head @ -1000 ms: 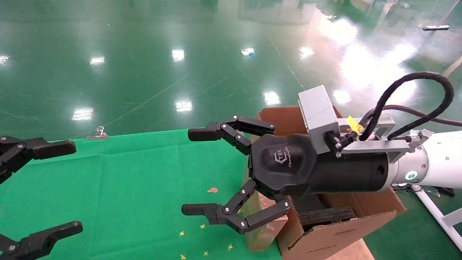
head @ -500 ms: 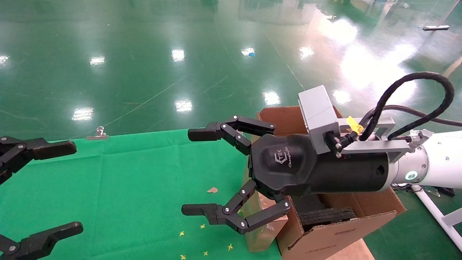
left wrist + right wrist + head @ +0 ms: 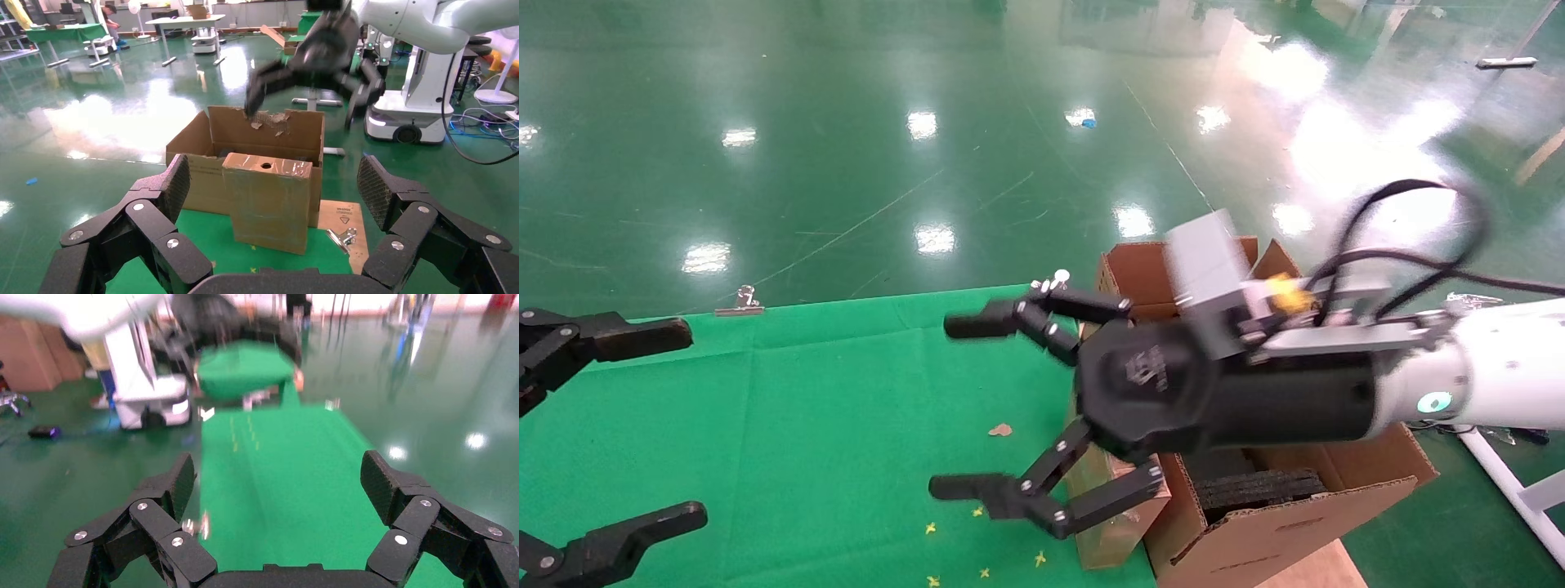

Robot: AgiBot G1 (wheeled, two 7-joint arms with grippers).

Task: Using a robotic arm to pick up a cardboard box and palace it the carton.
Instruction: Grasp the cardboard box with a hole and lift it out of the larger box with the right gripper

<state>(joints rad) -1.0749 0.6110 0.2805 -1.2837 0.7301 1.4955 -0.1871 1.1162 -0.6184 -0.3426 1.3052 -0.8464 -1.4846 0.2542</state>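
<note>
The right claw [image 3: 944, 408] on the white robotic arm [image 3: 1491, 376] hangs above the green-covered surface [image 3: 789, 425], at the open carton's [image 3: 1254, 531] side, its black fingers [image 3: 977, 325] spread wide with nothing between them; the right wrist view shows the same spread fingers [image 3: 165, 496] over green cloth. The cardboard box [image 3: 1111, 535] stands upright on the surface, touching the carton's outer wall, just below the claw's lower finger. From the left wrist view the cardboard box [image 3: 269, 202] shows a round hole near its top edge, with the carton [image 3: 202, 159] and its torn flap behind it. Black foam [image 3: 1254, 490] lies inside the carton. The left claw [image 3: 609, 425] hangs above the surface's left edge, fingers likewise apart and empty.
</note>
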